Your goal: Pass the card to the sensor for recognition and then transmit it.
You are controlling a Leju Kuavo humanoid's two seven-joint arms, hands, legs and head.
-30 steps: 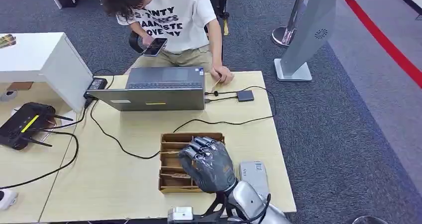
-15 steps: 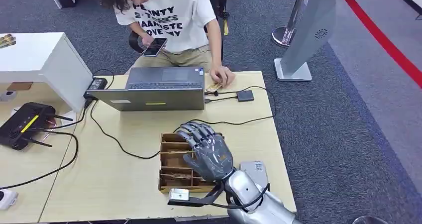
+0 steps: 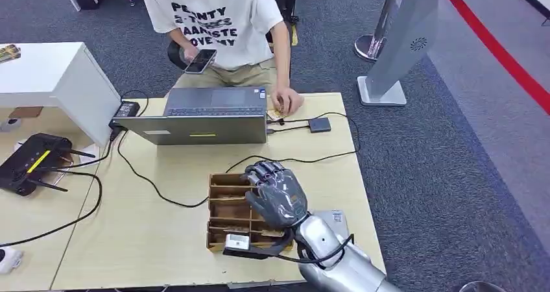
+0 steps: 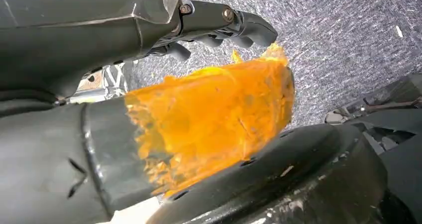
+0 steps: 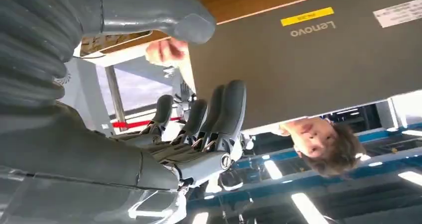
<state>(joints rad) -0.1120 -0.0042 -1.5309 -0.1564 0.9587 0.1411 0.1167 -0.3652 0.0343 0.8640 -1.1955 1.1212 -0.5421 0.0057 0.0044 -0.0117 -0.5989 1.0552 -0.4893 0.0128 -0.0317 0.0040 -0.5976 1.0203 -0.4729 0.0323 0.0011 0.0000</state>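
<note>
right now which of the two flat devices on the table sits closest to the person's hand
The small dark sensor pad, cabled beside the laptop, just right of the person's hand. The grey device lies at the near edge by the right hand.

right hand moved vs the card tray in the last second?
Yes. The right hand went from the tray's near end toward the far end of the card tray, nearer the laptop.

"Lenovo" on the grey laptop lid [image 5: 308, 59]; partly readable "AANISTE", "OVE MY" across the person's white T-shirt [image 3: 214, 19].
</note>
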